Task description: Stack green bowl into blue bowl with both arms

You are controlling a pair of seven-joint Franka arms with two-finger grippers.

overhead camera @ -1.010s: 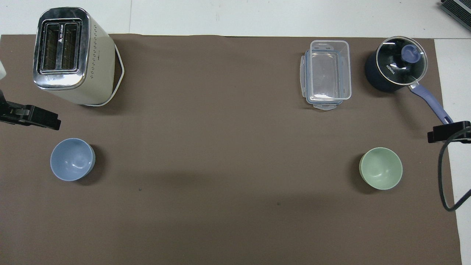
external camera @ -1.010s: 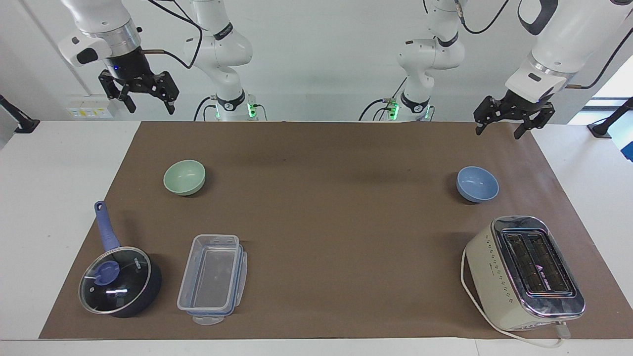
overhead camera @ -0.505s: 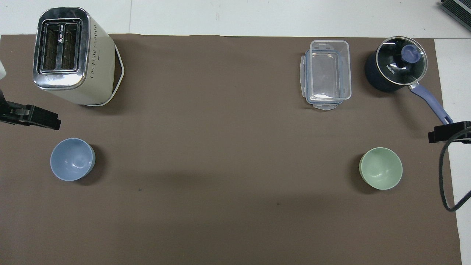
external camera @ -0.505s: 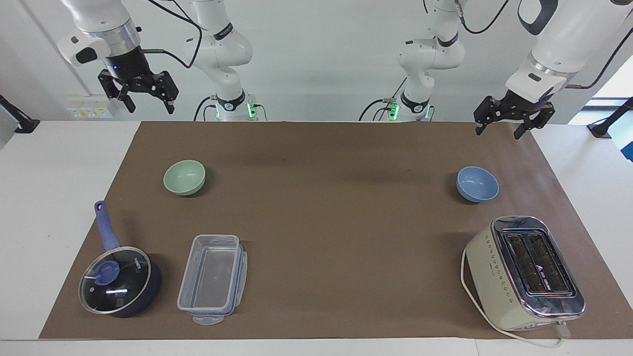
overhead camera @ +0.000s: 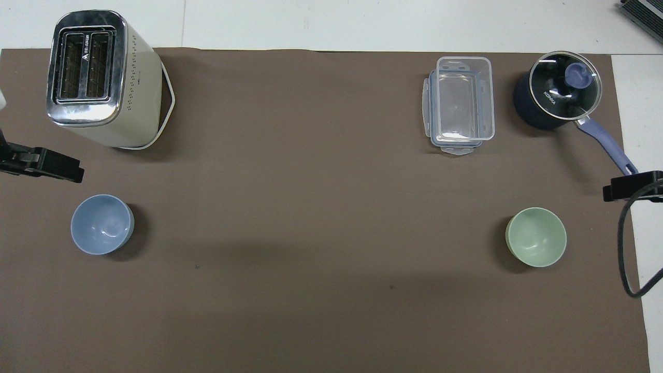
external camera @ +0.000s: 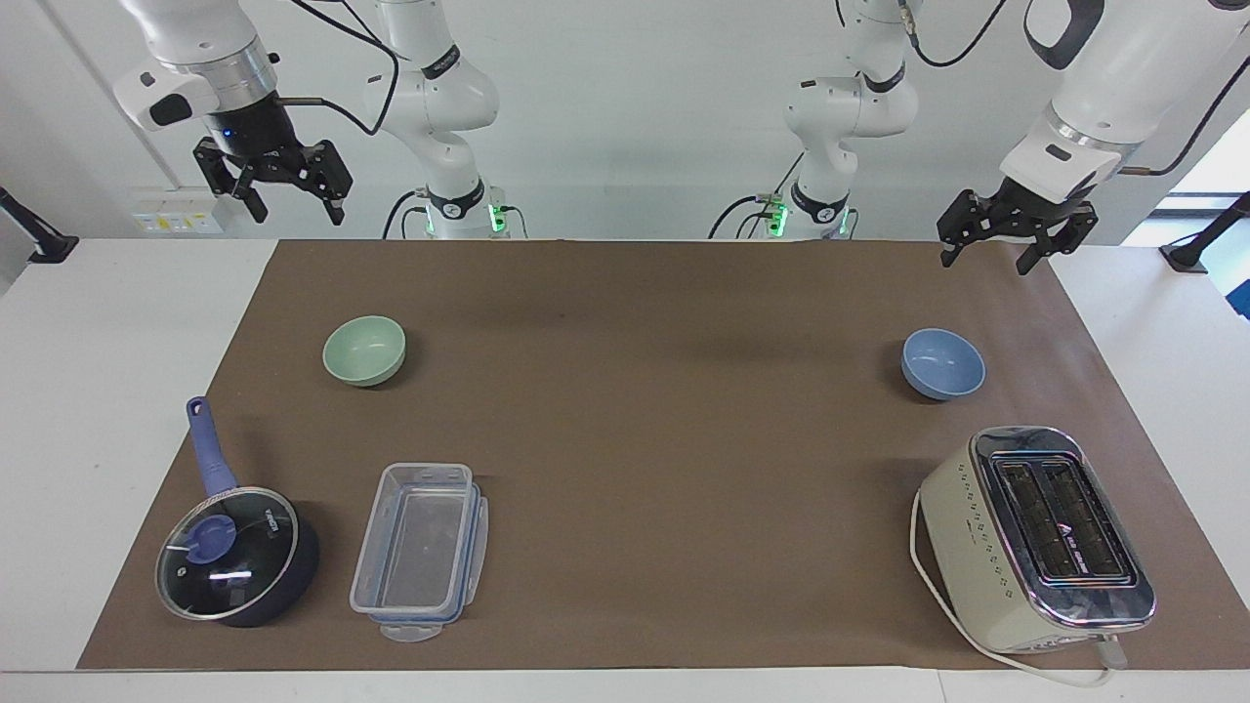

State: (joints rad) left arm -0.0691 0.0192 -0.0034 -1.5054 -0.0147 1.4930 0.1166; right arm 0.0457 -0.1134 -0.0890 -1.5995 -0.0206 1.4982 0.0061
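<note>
Over the last second almost nothing has changed: the green bowl [external camera: 364, 350] and the blue bowl [external camera: 943, 363] sit just where they were, and neither the right gripper [external camera: 272, 183] nor the left gripper [external camera: 1016, 232] has moved. In my judgement the stacking has not begun; neither bowl has been approached, and the two are well apart on the brown mat [external camera: 645, 391], the green one toward the right arm's end, the blue one toward the left arm's end. Taking the green bowl as landmark, the saucepan [external camera: 237, 552] and the clear container [external camera: 420, 549] lie farther from the robots than it, the container beside the saucepan; the toaster [external camera: 1037, 537] stands at the left arm's end, farther from the robots than the blue bowl. The right gripper hangs high over the white table near the mat's corner at its own end, fingers spread apart and empty, pointing down. The left gripper hangs lower, over the mat's edge at its own end, its fingers likewise spread and holding nothing.
</note>
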